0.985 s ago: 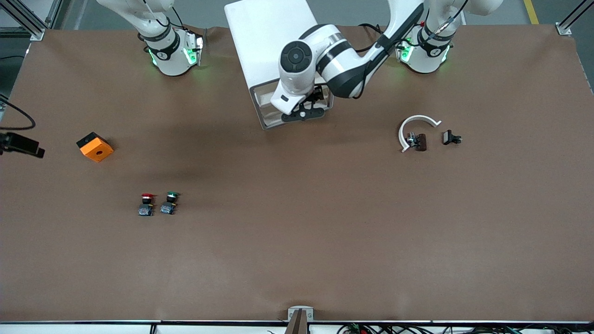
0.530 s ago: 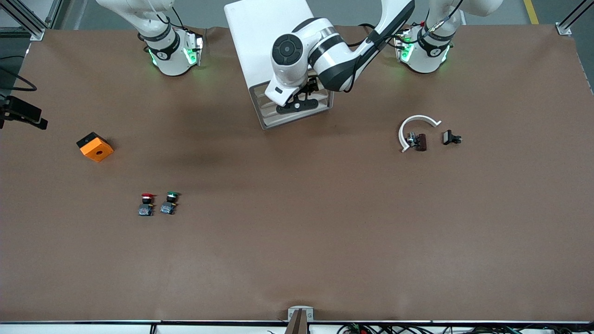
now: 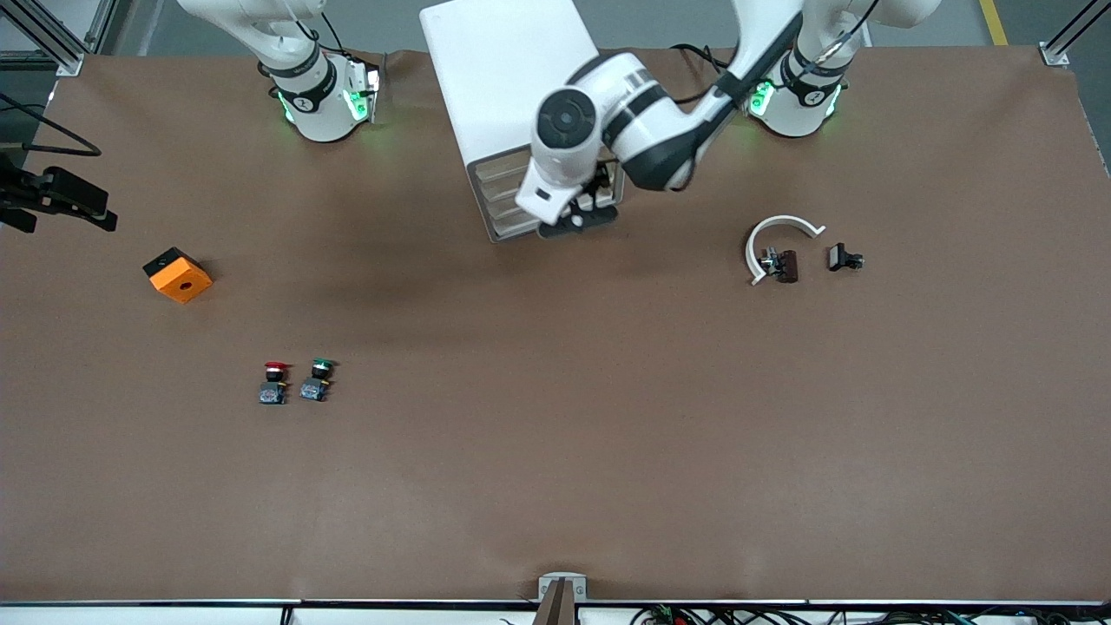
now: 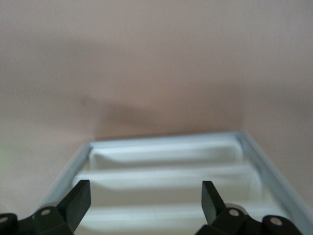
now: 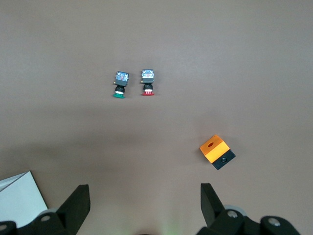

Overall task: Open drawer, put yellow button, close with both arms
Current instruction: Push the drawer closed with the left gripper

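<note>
The tall white cabinet [image 3: 503, 78] stands between the two arm bases. Its cream slat fronts [image 3: 503, 200] face the front camera. The drawer [image 3: 502, 167] is the uppermost one and sits in line with the lower fronts. My left gripper [image 3: 577, 219] hangs open just in front of those slats. In the left wrist view the left gripper [image 4: 146, 188] is empty, with the slat fronts [image 4: 161, 178] showing between its fingers. My right gripper [image 3: 87, 207] is up in the air over the right arm's end of the table. The right gripper [image 5: 145, 196] is open and empty. The yellow button is out of view.
A red-capped button [image 3: 274, 382] and a green-capped button [image 3: 318, 380] stand side by side on the brown table. An orange box [image 3: 177, 274] lies toward the right arm's end. A white curved piece [image 3: 781, 234] and small dark parts [image 3: 844, 258] lie toward the left arm's end.
The uppermost drawer stood out with its tray showing; now only slat fronts show. The left gripper went in toward the cabinet, then drew back. The right gripper moved toward the arm bases.
</note>
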You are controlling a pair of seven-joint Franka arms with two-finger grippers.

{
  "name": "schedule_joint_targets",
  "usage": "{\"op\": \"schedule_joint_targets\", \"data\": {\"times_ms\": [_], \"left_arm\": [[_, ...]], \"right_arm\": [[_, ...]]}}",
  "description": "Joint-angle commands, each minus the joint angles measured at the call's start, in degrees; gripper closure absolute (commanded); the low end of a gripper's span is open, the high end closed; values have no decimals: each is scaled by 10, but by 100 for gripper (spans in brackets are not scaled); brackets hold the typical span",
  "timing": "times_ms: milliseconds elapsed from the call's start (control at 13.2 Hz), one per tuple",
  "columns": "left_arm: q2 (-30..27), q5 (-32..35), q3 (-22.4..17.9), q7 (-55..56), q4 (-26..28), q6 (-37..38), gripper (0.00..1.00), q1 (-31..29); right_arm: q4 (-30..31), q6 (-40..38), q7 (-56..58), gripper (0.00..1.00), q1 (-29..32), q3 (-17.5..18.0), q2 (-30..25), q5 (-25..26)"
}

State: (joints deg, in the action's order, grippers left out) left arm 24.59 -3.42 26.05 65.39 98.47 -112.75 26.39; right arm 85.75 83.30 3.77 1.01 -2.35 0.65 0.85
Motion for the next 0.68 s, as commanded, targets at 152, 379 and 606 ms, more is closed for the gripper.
{"op": "schedule_joint_targets", "data": {"times_ms": [152, 379, 606], "left_arm": [[-5, 79, 8, -3, -34, 6, 0, -112], [-6, 132, 8, -16, -50, 6, 0, -152], [-50, 140, 8, -57, -59, 24, 0, -191]], "right_arm": [[49, 19, -3, 0, -6, -11, -42, -6], [49, 19, -3, 0, -7, -19, -57, -7], [50, 18, -3, 0, -7, -18, -63, -8]]}}
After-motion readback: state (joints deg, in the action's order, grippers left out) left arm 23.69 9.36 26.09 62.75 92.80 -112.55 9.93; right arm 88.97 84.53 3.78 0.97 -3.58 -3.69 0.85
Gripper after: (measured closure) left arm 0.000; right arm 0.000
